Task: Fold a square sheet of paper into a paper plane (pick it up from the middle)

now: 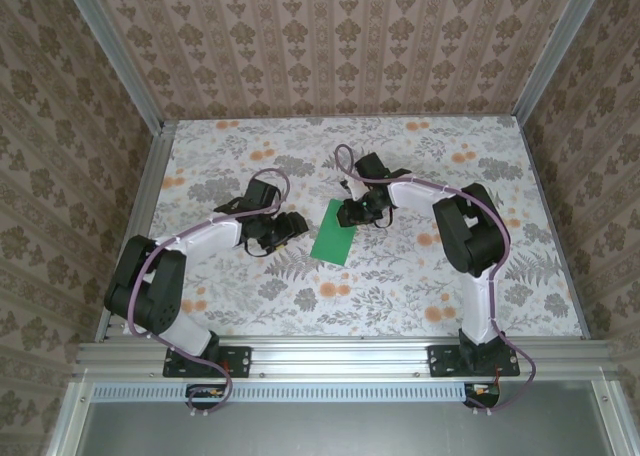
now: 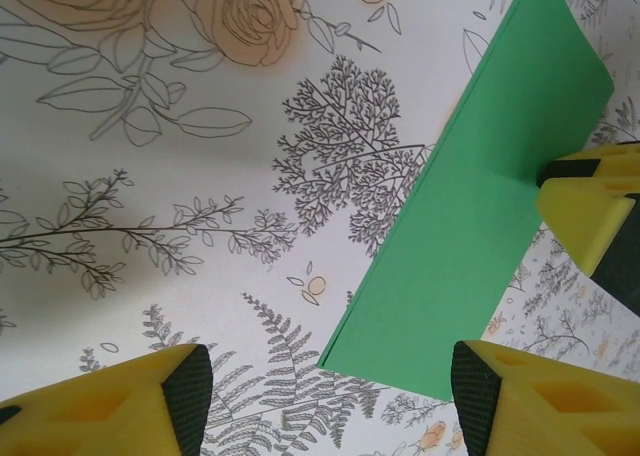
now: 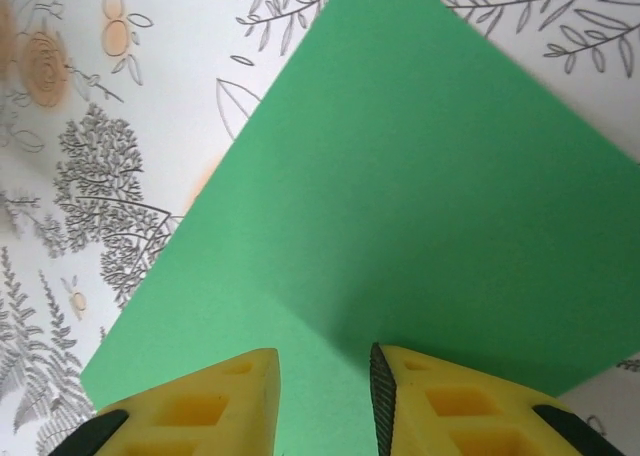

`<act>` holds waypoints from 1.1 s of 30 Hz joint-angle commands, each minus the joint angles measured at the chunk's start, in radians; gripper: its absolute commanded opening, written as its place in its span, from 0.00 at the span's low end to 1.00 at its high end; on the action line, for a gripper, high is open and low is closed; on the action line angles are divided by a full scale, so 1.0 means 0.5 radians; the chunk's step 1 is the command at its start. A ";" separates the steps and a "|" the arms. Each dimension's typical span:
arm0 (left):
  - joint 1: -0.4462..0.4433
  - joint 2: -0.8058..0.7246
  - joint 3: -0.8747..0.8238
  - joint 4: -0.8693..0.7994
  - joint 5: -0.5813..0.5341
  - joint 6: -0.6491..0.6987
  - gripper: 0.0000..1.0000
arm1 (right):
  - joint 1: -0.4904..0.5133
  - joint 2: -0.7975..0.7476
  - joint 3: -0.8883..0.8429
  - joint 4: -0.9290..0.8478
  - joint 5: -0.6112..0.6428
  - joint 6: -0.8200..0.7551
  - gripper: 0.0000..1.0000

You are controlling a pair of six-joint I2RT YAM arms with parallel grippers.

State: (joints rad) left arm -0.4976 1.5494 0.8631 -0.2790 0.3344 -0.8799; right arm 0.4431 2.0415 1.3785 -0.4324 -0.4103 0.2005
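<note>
The square sheet of paper [image 1: 332, 238] lies mid-table, bright green and doubled into a long rectangle with two layers along its left edge [image 2: 470, 226]; it is a flat strip, not a paper plane. My left gripper [image 1: 290, 228] hangs just left of the sheet, open [image 2: 330, 396], with the sheet's near corner beyond the gap and nothing between the pads. My right gripper [image 1: 352, 216] is over the sheet's far end, its jaws a little apart [image 3: 325, 361], the tips down at the green surface [image 3: 400, 176]. One of its yellow fingers [image 2: 590, 211] shows at the sheet's right edge.
The floral tabletop [image 1: 420, 276] spreads bare to all sides of the sheet. Aluminium rails [image 1: 150, 186] and patterned walls close the table on the left, right and back. Both arm bases stand at the near edge.
</note>
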 commanded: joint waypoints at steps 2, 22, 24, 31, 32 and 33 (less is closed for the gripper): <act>-0.051 0.045 0.024 0.021 0.100 0.100 0.64 | 0.007 -0.276 -0.123 0.062 -0.108 0.202 0.32; -0.256 0.497 0.300 0.087 0.192 0.079 0.24 | 0.234 -0.376 -0.764 0.314 -0.321 0.761 0.07; -0.256 0.502 0.302 0.059 0.164 0.082 0.23 | 0.234 -0.363 -0.777 0.275 -0.297 0.729 0.07; -0.253 0.520 0.287 0.018 0.139 0.073 0.21 | 0.231 -0.317 -0.809 0.131 -0.249 0.628 0.07; -0.251 0.516 0.284 0.016 0.138 0.073 0.21 | 0.225 -0.318 -0.815 0.100 -0.236 0.606 0.07; -0.250 0.505 0.284 0.009 0.145 0.067 0.21 | 0.219 -0.318 -0.816 0.058 -0.211 0.580 0.07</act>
State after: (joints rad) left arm -0.6231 1.7966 0.9890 -0.2432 0.4187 -0.8371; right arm 0.5564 1.8591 0.9955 -0.2832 -0.5598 0.5343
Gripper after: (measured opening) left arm 0.213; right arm 0.073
